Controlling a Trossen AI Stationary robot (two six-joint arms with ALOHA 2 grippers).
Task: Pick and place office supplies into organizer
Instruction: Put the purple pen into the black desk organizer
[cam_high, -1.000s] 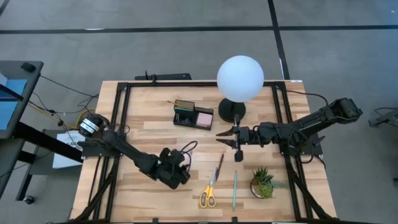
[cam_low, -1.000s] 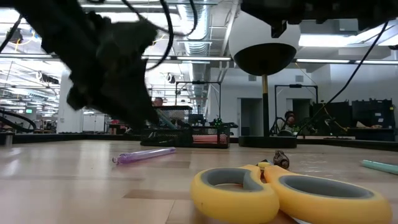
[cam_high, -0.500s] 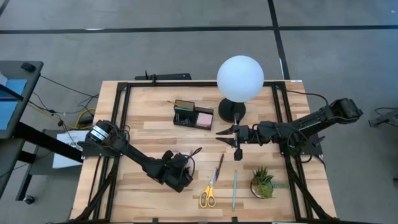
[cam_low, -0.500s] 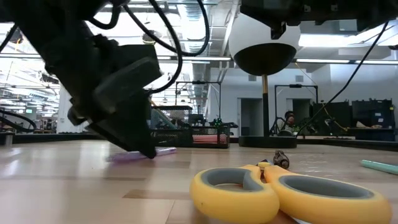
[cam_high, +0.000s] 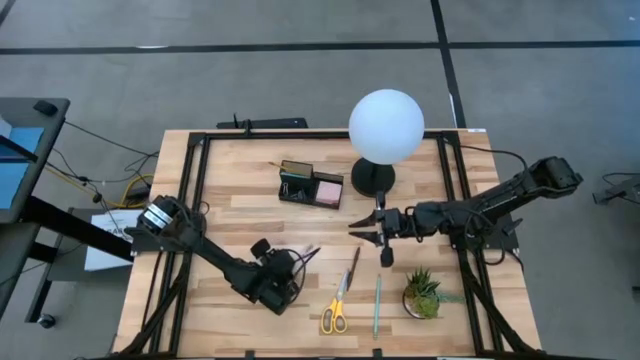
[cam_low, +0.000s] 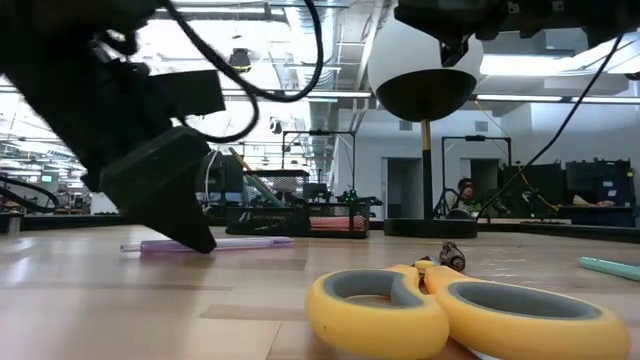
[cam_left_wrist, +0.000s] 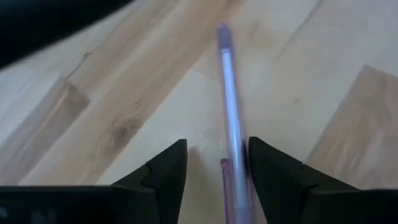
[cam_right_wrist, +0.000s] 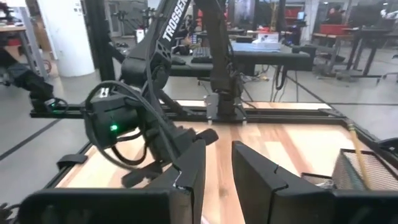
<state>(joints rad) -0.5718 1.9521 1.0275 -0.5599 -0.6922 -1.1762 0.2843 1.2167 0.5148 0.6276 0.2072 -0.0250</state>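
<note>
A purple pen (cam_left_wrist: 229, 93) lies flat on the wood, also seen as the purple pen (cam_low: 240, 243) in the low view. My left gripper (cam_left_wrist: 217, 167) is open, low over the table, its fingers standing either side of the pen's near end. In the high view, my left gripper (cam_high: 287, 268) is left of the yellow-handled scissors (cam_high: 334, 308). My right gripper (cam_high: 362, 231) hovers open and empty in front of the lamp base. The black organizer (cam_high: 310, 186) holds a pink pad (cam_high: 328, 190). My left gripper comes down on the purple pen from above, with the fingers across it. The pen lies flat on the table, close against one finger (cam_left_wrist: 273, 177). I cannot tell whether that finger touches it.
A dark pen (cam_high: 354, 268) and a teal pen (cam_high: 378, 303) lie right of the scissors. A potted plant (cam_high: 423, 292) stands near the right rail. The white globe lamp (cam_high: 386, 125) stands behind my right gripper. Bare wood stretches left of the left arm.
My left gripper has moved down and a little to the left, ending over the purple pen. The pen has turned about on the table and now lies more crosswise in the low view. My right gripper has shifted slightly toward the near edge.
</note>
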